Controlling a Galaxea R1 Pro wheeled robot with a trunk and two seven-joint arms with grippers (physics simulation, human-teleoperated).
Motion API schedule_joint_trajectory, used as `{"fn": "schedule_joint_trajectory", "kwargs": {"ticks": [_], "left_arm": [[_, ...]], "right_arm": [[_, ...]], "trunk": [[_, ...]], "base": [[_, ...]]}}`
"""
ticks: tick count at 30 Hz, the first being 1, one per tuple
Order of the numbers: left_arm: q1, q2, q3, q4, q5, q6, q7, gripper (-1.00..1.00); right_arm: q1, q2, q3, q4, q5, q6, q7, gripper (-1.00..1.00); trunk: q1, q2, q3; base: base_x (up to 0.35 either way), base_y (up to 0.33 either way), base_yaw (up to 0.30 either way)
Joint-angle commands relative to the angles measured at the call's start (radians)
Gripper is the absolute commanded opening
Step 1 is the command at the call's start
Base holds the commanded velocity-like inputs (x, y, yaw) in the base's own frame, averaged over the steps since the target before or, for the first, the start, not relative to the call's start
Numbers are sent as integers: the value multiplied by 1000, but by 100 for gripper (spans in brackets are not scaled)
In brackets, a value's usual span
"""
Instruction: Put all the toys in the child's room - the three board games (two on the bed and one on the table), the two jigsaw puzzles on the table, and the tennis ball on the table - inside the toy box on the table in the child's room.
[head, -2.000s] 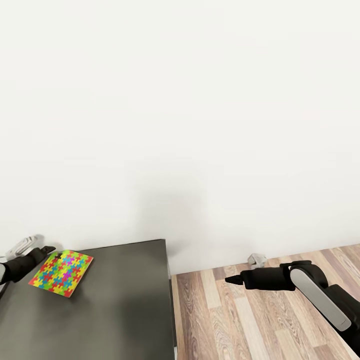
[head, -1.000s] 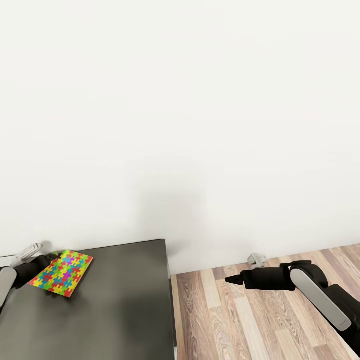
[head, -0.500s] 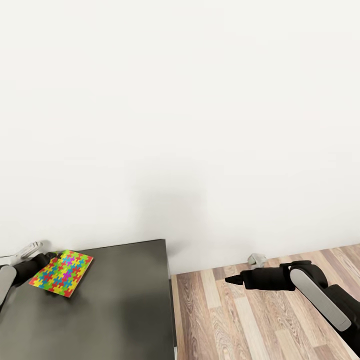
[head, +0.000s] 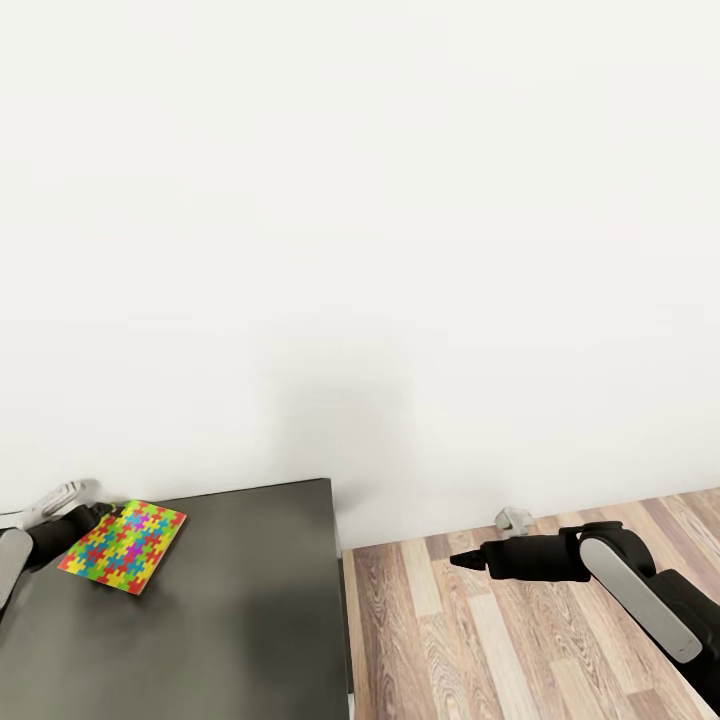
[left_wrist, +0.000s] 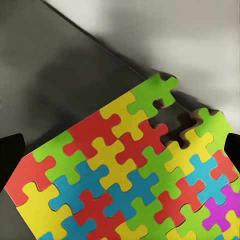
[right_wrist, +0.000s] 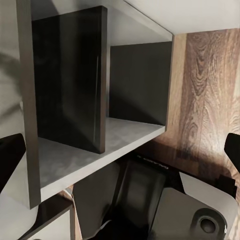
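One jigsaw puzzle (head: 123, 546), a thin square of bright interlocking pieces, lies flat on the dark table (head: 240, 600) near its far left. My left gripper (head: 105, 513) is at the puzzle's left corner. In the left wrist view the puzzle (left_wrist: 130, 175) spreads between the two wide-apart black fingertips (left_wrist: 10, 155), so the gripper is open. My right gripper (head: 458, 560) hangs over the wood floor, right of the table, open with nothing in it. The toy box, board games and tennis ball are out of view.
A white wall rises close behind the table. The table's right edge (head: 338, 600) drops to plank floor (head: 480, 640). A small grey object (head: 513, 519) sits at the wall's foot. The right wrist view looks at dark open shelf compartments (right_wrist: 75, 85) and my own base.
My left gripper has shifted slightly, closing in on the puzzle's left corner, then held still. The puzzle and the right arm have not moved.
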Motion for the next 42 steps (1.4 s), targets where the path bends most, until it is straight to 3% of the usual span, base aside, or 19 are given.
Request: {"fn": "schedule_joint_trajectory", "kwargs": {"ticks": [1, 17, 42], "left_arm": [[-1, 0, 1, -1, 11, 5, 8, 100], [-12, -1, -1, 29, -79, -7, -12, 100], [-30, -2, -2, 88, -149, -54, -30, 100]], "right_arm": [[-1, -1, 1, 0, 10, 2, 10, 100], [-1, -2, 0, 0, 10, 3, 11, 100], [-1, -3, -1, -1, 10, 3, 12, 100]], "trunk": [[0, -2, -1], [0, -2, -1], [0, -2, -1]], "base": [[0, 0, 0], [0, 0, 0], [0, 0, 0]]}}
